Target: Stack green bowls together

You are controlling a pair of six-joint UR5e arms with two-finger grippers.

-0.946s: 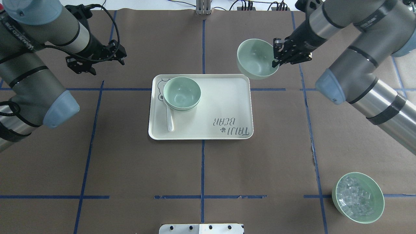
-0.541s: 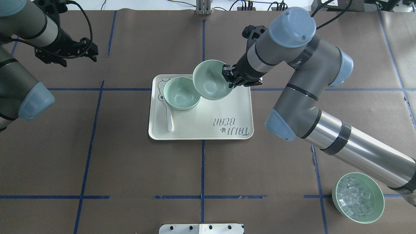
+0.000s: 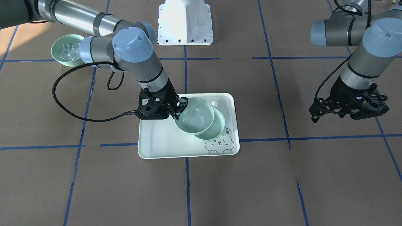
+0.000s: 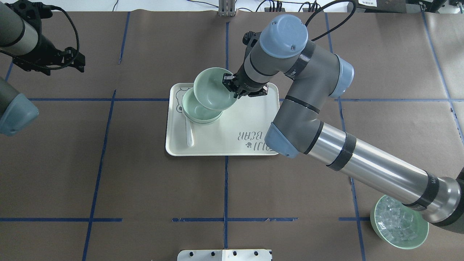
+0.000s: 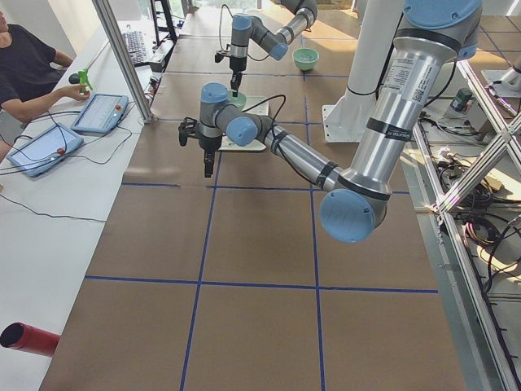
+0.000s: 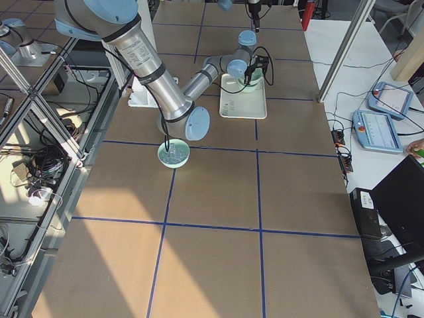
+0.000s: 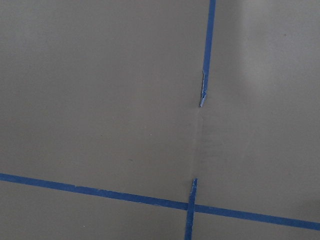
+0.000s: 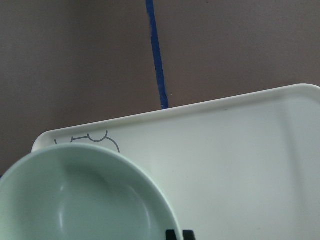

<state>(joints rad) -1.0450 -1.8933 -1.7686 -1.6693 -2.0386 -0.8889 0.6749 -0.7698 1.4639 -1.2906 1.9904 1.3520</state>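
Our right gripper is clamped on the rim of one green bowl. The pinch takes the edge nearest the wrist, so the bowl hangs out beyond the fingertips, tilted. Just below it and further out from the fingers sits the second green bowl on the tray. The held bowl overlaps the near part of that one's rim in both the overhead and the front view, off-centre toward our gripper, and we cannot tell whether the two rims touch. The tray's edge runs close past the lower bowl on the far side from the fingers. Under the wrist the tray floor lies bare. A white spoon lies on the tray against the lower bowl's side. The bowl of clear cubes is well apart, back along our forearm. Our left gripper hangs over bare table — well apart from the tray — and its jaws are apart.
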